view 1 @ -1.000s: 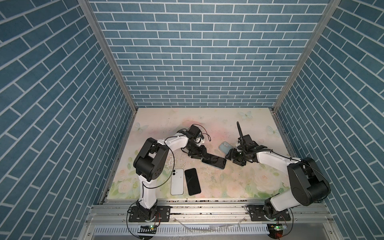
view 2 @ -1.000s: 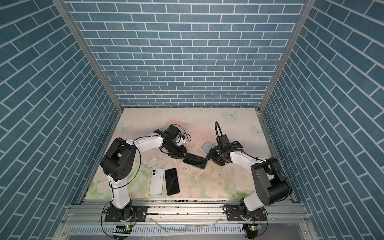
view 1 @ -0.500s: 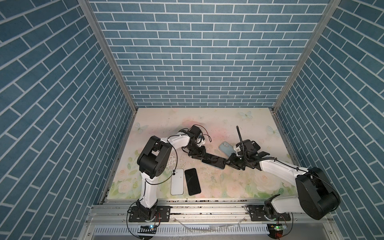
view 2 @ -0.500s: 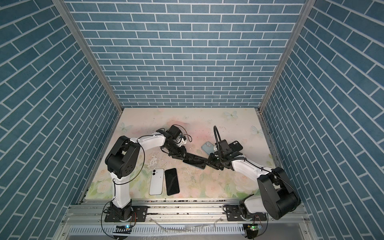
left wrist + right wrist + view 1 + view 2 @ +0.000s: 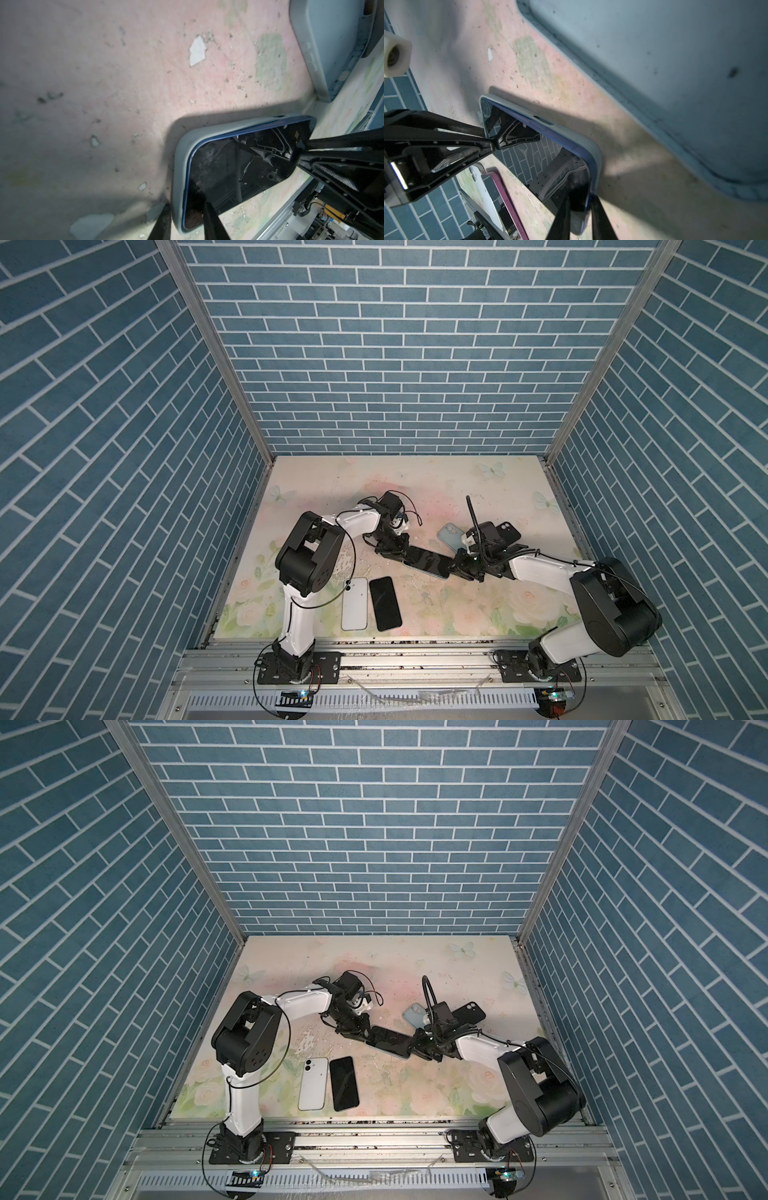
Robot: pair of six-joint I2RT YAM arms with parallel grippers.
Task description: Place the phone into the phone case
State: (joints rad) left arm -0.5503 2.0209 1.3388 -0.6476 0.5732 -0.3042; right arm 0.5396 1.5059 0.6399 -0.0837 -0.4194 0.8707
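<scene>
- Finds the phone (image 5: 426, 562) lying screen up inside the pale case (image 5: 178, 166), near the middle of the tabletop (image 5: 415, 481), a little toward its right edge.
- Shows, in the right wrist view, the phone's blue side standing above the rim along one long side. Probably means it is not fully seated there.
- Straddles one short end with the left gripper (image 5: 185, 207): one finger on the glass, the other outside the rim. Still closing on the case, seemingly to squeeze the rim over the phone's edge.
- Straddles the opposite short end the same way with the right gripper (image 5: 580, 199), also not yet closed on the case. Pinning both ends would likely stop any sliding during the press.
- Leaves a white phone (image 5: 354, 605) and a black phone (image 5: 385, 603) side by side near the front edge, left of the middle, well clear of the work.
- Notes a pale blue case (image 5: 448, 534) and a dark case (image 5: 508, 531) toward the right edge, beyond the right arm. Cannot tell whether those two touch.
</scene>
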